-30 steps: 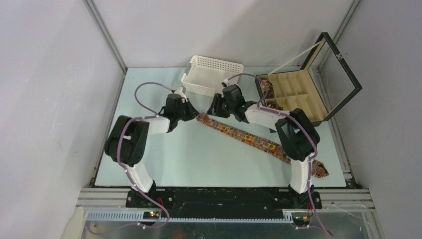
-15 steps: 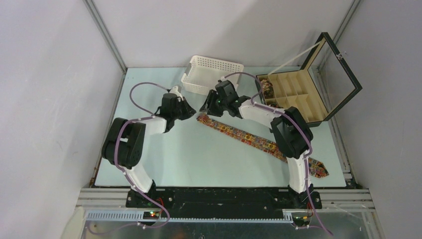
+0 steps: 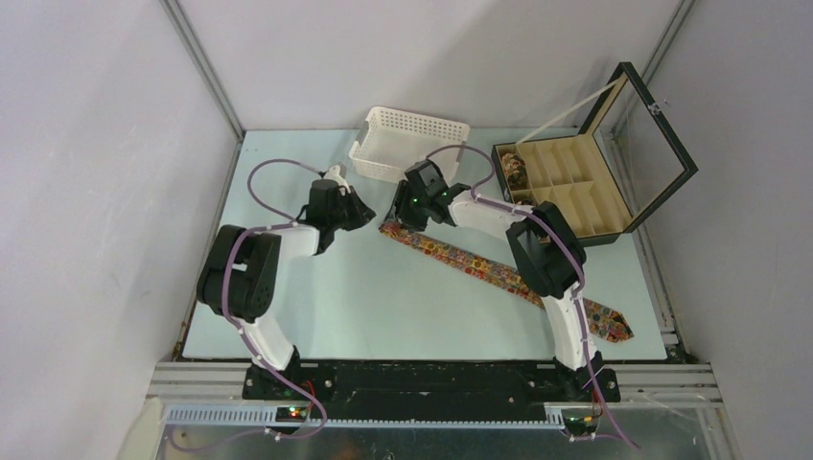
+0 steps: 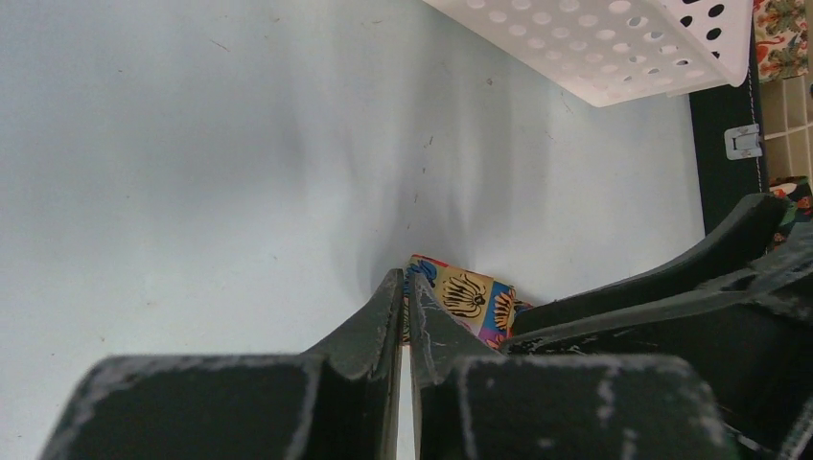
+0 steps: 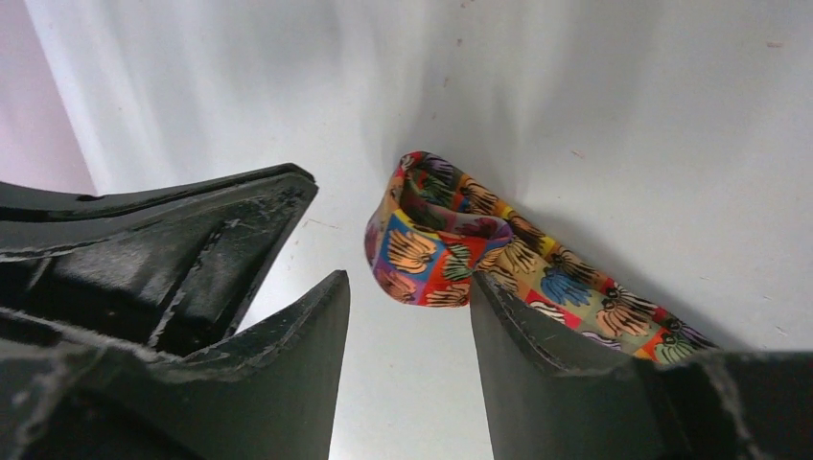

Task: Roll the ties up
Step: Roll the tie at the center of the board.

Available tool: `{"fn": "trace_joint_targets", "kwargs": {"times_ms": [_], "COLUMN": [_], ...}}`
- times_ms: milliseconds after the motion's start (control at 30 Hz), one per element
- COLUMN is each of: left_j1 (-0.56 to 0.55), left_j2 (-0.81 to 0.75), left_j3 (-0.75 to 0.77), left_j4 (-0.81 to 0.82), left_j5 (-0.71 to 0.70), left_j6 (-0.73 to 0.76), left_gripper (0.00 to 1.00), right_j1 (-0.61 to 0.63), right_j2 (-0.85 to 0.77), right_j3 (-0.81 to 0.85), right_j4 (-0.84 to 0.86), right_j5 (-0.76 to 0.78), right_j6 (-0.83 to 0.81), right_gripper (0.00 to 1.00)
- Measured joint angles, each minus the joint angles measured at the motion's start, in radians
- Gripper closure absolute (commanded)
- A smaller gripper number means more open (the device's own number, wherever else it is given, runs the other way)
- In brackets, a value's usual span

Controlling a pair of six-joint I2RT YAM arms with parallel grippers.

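The right pincer (image 5: 407, 283) stands spread, one finger on either side of the folded-over end of the tie (image 5: 451, 249). Whether the fingers touch the cloth I cannot tell. The left pincer (image 4: 405, 287) is pressed together to a thin slit with nothing seen in it, its tips right at that same tie end. Both pincers sit low over the table (image 3: 336, 307), just in front of the white basket (image 3: 412, 129), tips turned toward each other.

The left arm (image 3: 244, 273) and the right arm (image 3: 546, 259) each rise from their bases to a bent elbow, with the forearms angling inward toward the basket's front. From there the tie lies flat, running diagonally away from the basket under the right arm to the table's near right corner.

To the right of the basket a black box (image 3: 614, 233) stands with its lid up. A coiled tie (image 3: 515, 171) sits in its compartment nearest the basket.
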Motion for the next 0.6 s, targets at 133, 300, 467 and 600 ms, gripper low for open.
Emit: {"fn": "trace_joint_targets", "kwargs": {"times_ms": [133,300,467,600], "left_j1": [0.000,0.000,0.000,0.000], "left_j2": [0.009,0.036,0.057,0.064], "left_j3": [0.000,0.000,0.000,0.000], "left_j4": [0.002,0.008,0.009,0.014], "left_j5": [0.003,0.019,0.022,0.023], "left_j6": [0.000,0.000,0.000,0.000], "left_gripper": [0.90,0.91,0.91,0.91], "right_j1": [0.000,0.000,0.000,-0.001], "right_j2": [0.020,0.046,0.069,0.079], "right_j3": [0.012,0.033,0.049,0.052], "right_j4": [-0.020,-0.031,-0.031,-0.025], "right_j5": [0.008,0.018,0.022,0.019], "right_j6": [0.000,0.000,0.000,0.004], "right_gripper": [0.48,0.48,0.48,0.48]}}
